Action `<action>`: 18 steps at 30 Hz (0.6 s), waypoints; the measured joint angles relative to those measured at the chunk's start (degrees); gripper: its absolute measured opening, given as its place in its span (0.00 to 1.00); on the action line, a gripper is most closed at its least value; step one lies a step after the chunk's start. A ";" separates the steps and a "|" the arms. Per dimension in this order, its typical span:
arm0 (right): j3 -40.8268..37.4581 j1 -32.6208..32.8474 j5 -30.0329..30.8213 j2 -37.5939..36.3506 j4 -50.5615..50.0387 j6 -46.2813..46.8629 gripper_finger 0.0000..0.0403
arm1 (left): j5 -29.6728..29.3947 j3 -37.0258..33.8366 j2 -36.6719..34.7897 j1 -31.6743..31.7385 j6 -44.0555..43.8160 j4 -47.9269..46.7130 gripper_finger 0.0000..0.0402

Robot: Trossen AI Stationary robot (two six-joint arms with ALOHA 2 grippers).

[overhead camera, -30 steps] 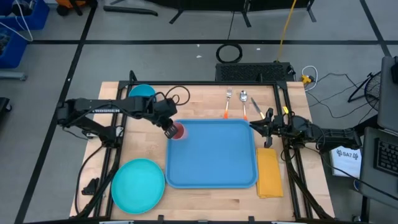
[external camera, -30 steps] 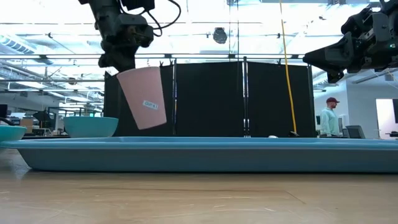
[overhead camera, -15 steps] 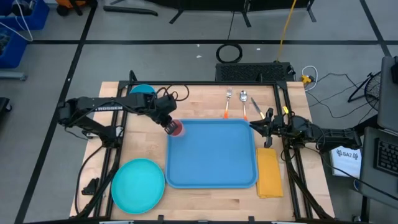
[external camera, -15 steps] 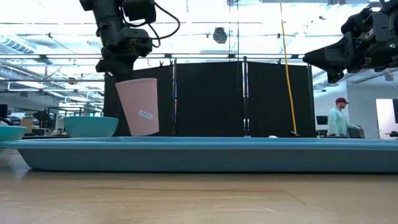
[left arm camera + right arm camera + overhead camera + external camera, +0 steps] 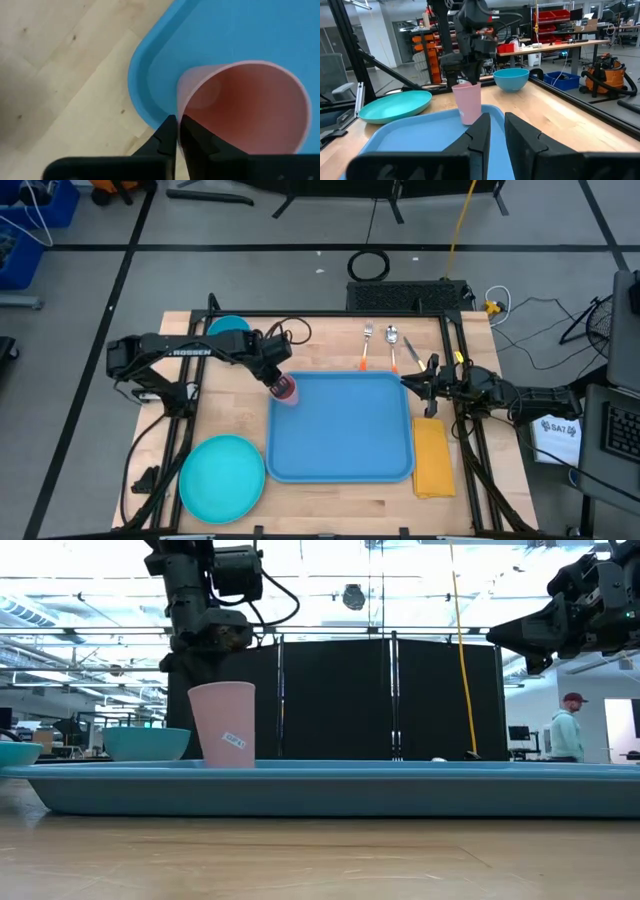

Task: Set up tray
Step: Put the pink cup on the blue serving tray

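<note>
The pink cup (image 5: 224,725) stands upright with its base on the far-left corner of the blue tray (image 5: 345,430). In the left wrist view the cup (image 5: 245,105) shows from above, mouth open. My left gripper (image 5: 275,383) is just above the cup's left side, shut on its rim. My right gripper (image 5: 408,380) hovers slightly open and empty over the tray's far-right corner, pointing toward the cup (image 5: 467,102). My left gripper (image 5: 178,131) pinches the cup's rim (image 5: 179,107) on its left side, with one finger inside the cup and one outside. The fingers come from above, pointing down. The cup stands upright with its base on the tray.
A turquoise plate (image 5: 221,477) lies left of the tray near the near edge. A turquoise bowl (image 5: 228,327) sits at the far-left corner of the table. A yellow napkin (image 5: 433,457) lies right of the tray. Fork (image 5: 368,332) and spoon (image 5: 392,335) lie beyond it. A person (image 5: 568,730) stands in the room behind.
My left gripper has come down, staying shut on the cup's rim. The cup, which hung tilted above the tray, has swung upright and now stands on the tray's far-left corner.
</note>
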 joint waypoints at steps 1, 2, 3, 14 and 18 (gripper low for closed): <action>0.00 -0.01 0.00 0.03 0.01 0.00 0.12 | -0.01 -0.03 0.09 -0.05 0.04 0.32 0.09; 0.00 -0.01 0.02 0.07 -0.01 0.00 0.12 | -0.01 -0.03 0.07 -0.06 0.00 0.48 0.10; 0.00 -0.01 0.02 0.11 0.01 0.01 0.12 | -0.01 -0.03 -0.05 -0.07 -0.25 0.48 0.11; 0.00 -0.01 0.00 0.11 0.03 0.00 0.12 | 0.14 -0.03 -0.09 -0.06 -0.21 0.49 0.15; 0.00 0.00 0.00 0.11 0.05 0.00 0.12 | 0.18 -0.05 -0.09 -0.16 0.14 0.49 0.15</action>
